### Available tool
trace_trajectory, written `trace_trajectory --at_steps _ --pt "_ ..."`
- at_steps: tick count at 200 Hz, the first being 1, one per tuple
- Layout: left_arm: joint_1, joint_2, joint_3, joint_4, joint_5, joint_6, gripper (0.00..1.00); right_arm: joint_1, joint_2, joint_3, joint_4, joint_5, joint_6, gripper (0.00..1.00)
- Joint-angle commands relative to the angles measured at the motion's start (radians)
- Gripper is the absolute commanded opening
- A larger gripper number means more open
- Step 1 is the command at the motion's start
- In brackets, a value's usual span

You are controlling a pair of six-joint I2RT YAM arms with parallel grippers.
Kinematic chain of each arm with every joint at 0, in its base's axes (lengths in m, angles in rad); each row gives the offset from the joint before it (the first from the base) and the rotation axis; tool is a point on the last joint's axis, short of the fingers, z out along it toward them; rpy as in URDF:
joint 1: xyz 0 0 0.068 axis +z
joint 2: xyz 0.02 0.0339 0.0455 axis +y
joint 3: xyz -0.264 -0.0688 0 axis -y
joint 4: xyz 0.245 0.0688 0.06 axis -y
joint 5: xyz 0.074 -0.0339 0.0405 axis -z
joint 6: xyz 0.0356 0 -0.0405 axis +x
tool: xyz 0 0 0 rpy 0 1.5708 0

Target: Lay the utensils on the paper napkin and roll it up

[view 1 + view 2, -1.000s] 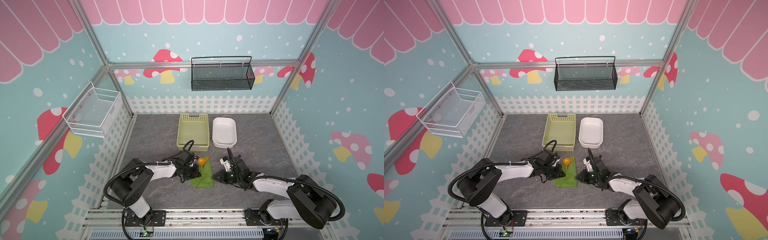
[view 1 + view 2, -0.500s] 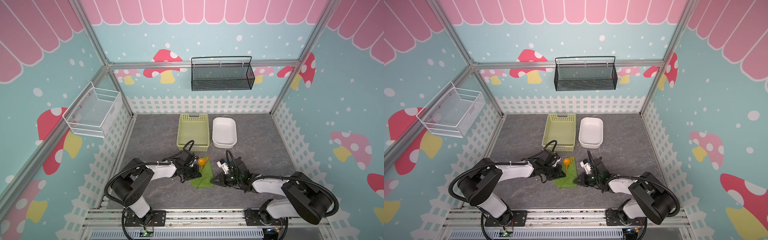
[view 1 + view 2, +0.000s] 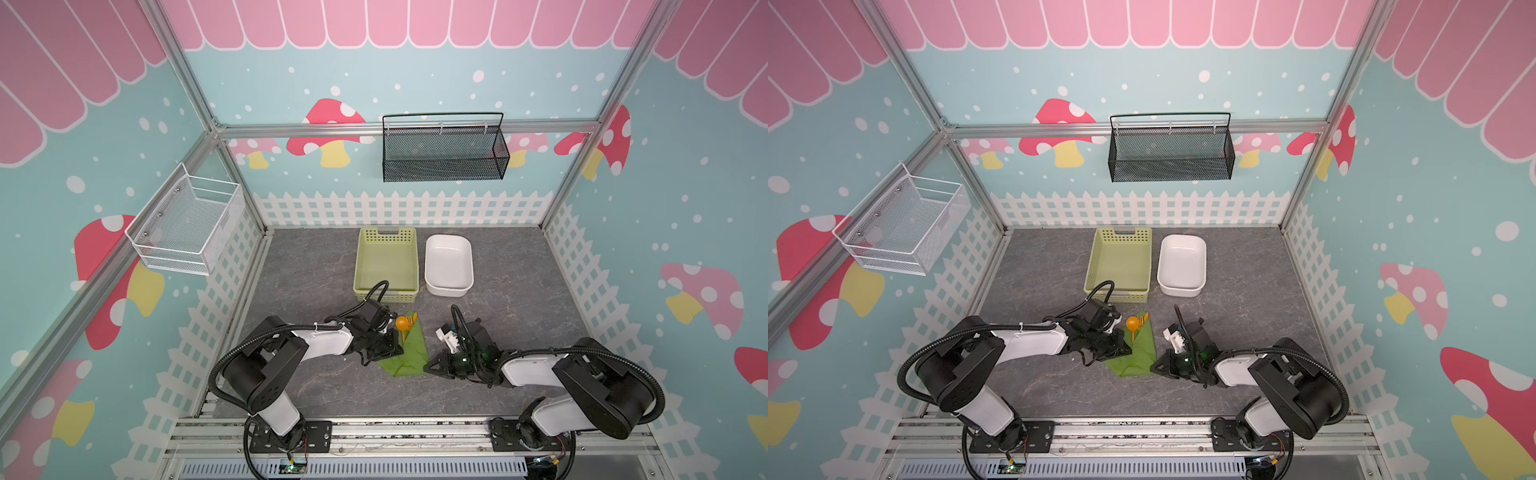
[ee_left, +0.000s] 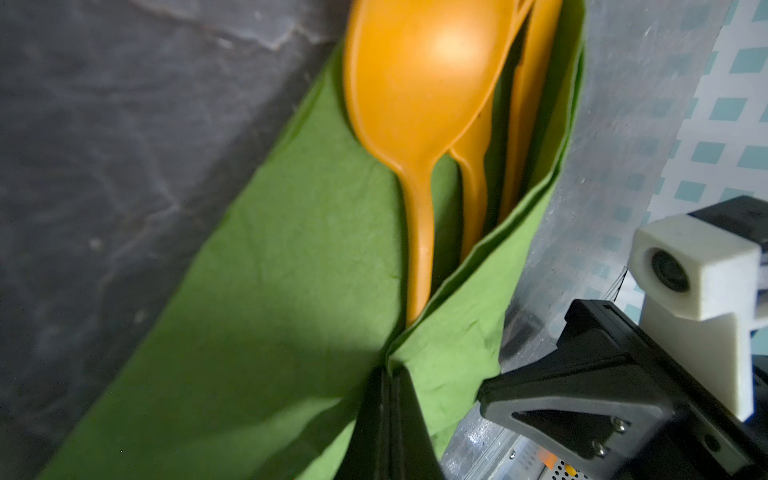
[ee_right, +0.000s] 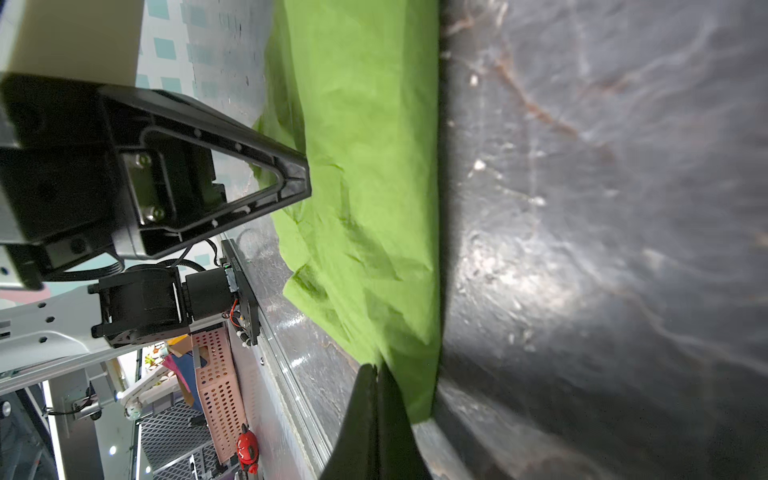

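Observation:
The green paper napkin [image 3: 412,353] [image 3: 1140,353] lies folded lengthwise over the orange utensils [image 3: 403,323] [image 3: 1133,322], whose heads stick out at its far end. In the left wrist view the spoon [image 4: 415,83] lies beside the fork [image 4: 473,166] and knife [image 4: 530,104], inside the fold of the napkin [image 4: 270,311]. My left gripper [image 3: 398,353] [image 3: 1128,352] [image 4: 388,374] is shut, pinching the napkin's folded flap. My right gripper [image 3: 426,368] [image 3: 1153,369] [image 5: 376,370] is shut on the napkin [image 5: 365,187] at its near right edge.
A pale yellow-green basket [image 3: 386,235] and a white dish [image 3: 449,286] stand just behind the napkin. A black mesh basket [image 3: 442,149] hangs on the back wall and a white wire basket [image 3: 187,224] on the left wall.
My right gripper has moved down to the napkin's near right edge and closed there. The left gripper has kept its hold and place.

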State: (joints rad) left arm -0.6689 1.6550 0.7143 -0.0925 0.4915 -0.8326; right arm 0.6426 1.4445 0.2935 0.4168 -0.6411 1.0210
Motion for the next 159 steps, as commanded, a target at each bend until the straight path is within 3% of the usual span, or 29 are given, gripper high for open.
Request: trace_trajectory --at_steps 1,73,159 --pt "0.0 0.024 0.01 -0.016 -0.005 0.012 0.03 0.004 0.014 -0.013 -0.064 0.043 -0.019 0.03" --pt "0.002 0.029 0.013 -0.016 0.001 0.015 0.03 0.003 -0.091 0.015 -0.065 0.047 -0.004 0.06" --pt "0.002 0.031 0.016 -0.016 0.004 0.016 0.03 0.003 0.03 0.009 -0.131 0.089 -0.067 0.03"
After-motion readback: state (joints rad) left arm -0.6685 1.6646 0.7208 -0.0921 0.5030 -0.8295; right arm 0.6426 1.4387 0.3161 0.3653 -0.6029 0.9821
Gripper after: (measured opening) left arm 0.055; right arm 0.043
